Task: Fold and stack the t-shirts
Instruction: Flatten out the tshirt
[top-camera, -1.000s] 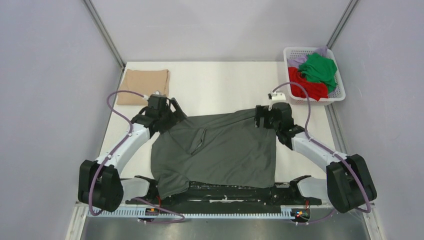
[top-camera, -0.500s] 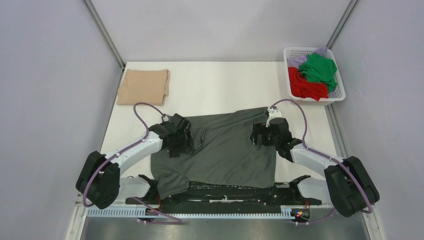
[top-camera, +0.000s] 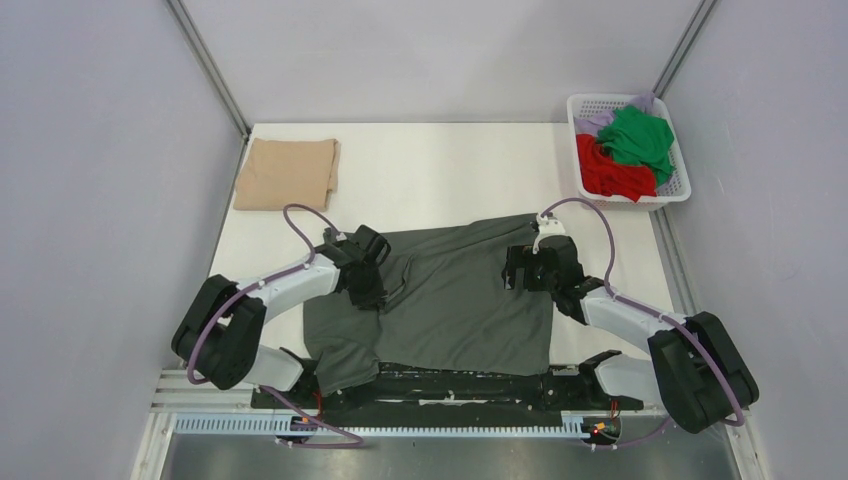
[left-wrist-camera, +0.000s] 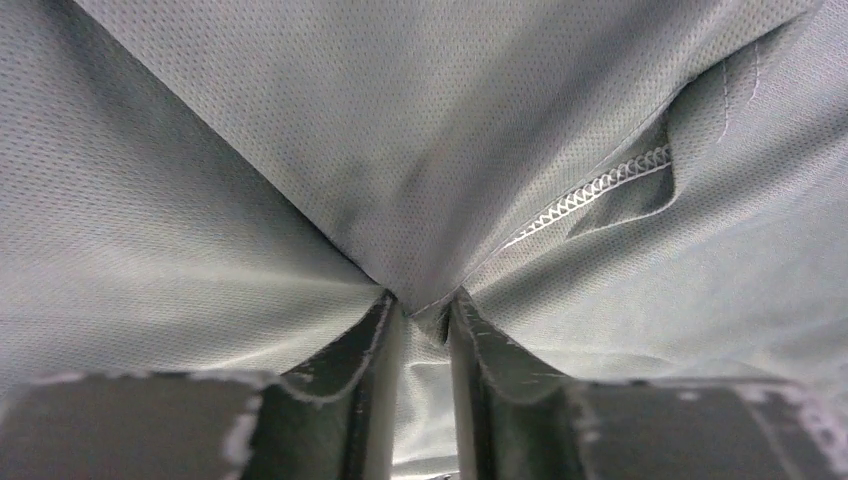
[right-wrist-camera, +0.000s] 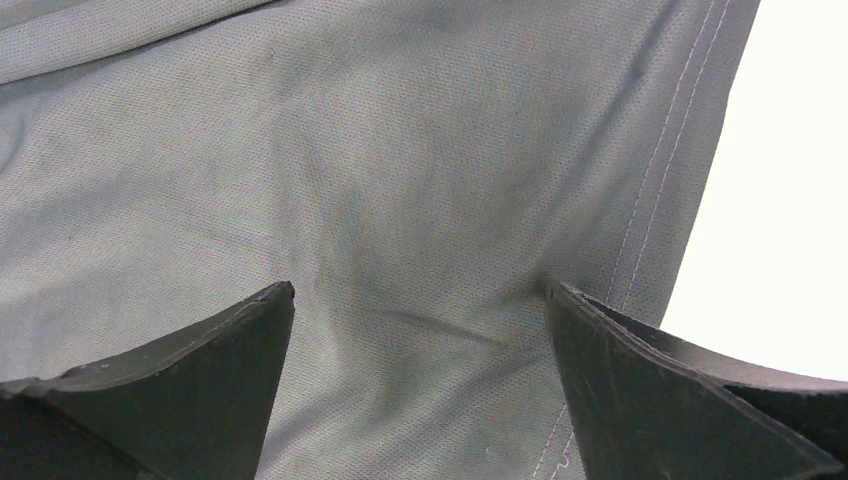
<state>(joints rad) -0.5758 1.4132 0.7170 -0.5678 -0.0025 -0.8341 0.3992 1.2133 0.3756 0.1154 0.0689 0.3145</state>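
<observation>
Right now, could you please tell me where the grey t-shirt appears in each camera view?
Top external: grey t-shirt spread at centre.
Left wrist: fills the frame, pinched by the left end effector.
Right wrist: fills most of it, under the open right end effector.
Shared landmark: stitched hem against white table, also in top external.

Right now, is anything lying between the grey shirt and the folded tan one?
Nothing lies on the table between the grey shirt and the tan shirt; only the left arm's cable loops over that gap.
</observation>
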